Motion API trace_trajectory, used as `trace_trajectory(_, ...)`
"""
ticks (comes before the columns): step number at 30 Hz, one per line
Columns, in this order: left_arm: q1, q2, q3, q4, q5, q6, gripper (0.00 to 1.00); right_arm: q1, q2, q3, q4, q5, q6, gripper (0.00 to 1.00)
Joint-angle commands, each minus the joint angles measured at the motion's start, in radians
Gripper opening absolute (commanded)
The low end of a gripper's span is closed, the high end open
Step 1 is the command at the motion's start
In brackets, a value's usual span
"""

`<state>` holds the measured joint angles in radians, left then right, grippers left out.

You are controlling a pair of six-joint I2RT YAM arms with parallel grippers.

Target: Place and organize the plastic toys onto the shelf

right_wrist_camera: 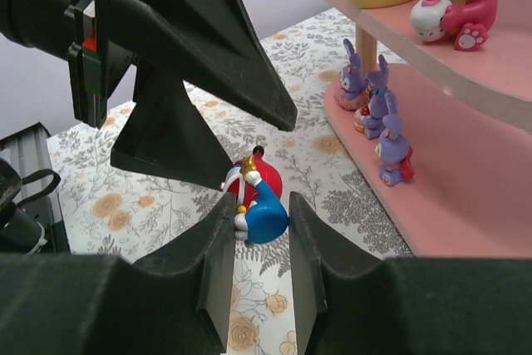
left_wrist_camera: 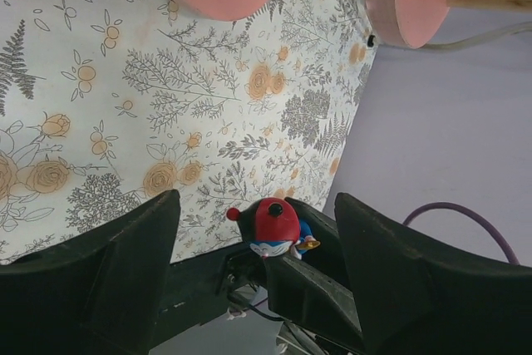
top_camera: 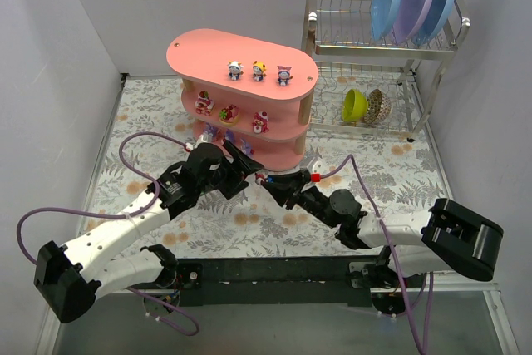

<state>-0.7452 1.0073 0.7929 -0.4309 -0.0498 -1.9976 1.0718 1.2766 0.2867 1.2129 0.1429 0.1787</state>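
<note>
a robot test cell dressed up as a kitchen corner. plain pale walls (top_camera: 58, 39) box in a desk (top_camera: 399, 176) under a floral cloth (top_camera: 154, 106), with a wire dish rack (top_camera: 366, 43) holding plates (top_camera: 413, 2) and bowls (top_camera: 356, 106) at the back. two arms (top_camera: 125, 230) on a black rail (top_camera: 274, 270), trailing purple cables (top_camera: 125, 149), give the lab away.

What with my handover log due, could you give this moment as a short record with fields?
right gripper: shut on the red-and-blue toy
left gripper: open, fingers either side of that toy, gaps showing
shelf: pink, three tiers
top tier: three small figurines
middle tier: three pink and red toys
bottom tier: purple figurines
</note>
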Motion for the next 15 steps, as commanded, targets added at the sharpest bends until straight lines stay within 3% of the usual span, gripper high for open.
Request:
trace_trajectory(1,-0.002,0.001,0.008,0.038,0.030,-0.115,0.69,0.025,0.029,0.045,0.137,0.081,-0.033,0.01)
trace_trajectory(6,-0.013,0.019,0.022,0.044,0.030,-0.127,0.57,0.045,0.055,0.058,0.145,0.099,-0.057,0.01)
trace_trajectory(15,-0.048,0.048,0.023,0.055,0.013,-0.145,0.45,0.068,0.081,0.062,0.160,0.142,-0.094,0.01)
